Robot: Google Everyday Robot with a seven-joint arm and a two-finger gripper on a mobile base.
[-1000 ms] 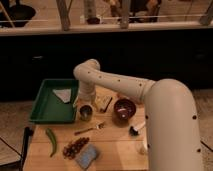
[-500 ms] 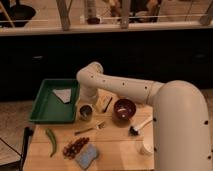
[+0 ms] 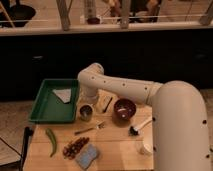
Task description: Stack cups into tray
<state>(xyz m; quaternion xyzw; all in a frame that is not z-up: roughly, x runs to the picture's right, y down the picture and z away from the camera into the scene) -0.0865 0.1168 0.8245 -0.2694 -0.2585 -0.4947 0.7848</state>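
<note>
Since the earlier view, the white arm (image 3: 120, 87) had sunk lower and its elbow had slid slightly toward three o'clock, bringing the gripper (image 3: 86, 105) down close over the dark grey cup (image 3: 86, 114), which had not shifted. The gripper hung straight above that cup with its fingers spread wide and released, grasping nothing that we could make out. We could not tell whether they touched the rim. The dark grey cup stood upright on the wooden table (image 3: 115, 150), just outside the green tray (image 3: 50, 110), at four o'clock from the tray's middle and beside its near right corner. Inside the tray, toward one o'clock of its floor, lay a flat pale sheet (image 3: 62, 94), seemingly a napkin or cloth. At three o'clock from the dark grey cup sat the maroon bowl (image 3: 125, 109), near but apart, with a dark flat bar (image 3: 107, 104) between them. A fork (image 3: 91, 129) lay at six o'clock from that cup. Toward seven o'clock we saw a green pepper pod (image 3: 51, 141), a reddish-brown heap (image 3: 75, 146) and a blue sponge (image 3: 87, 156). Toward four o'clock lay a white-handled utensil (image 3: 139, 126) and, beyond it, a small white cup (image 3: 145, 147).
</note>
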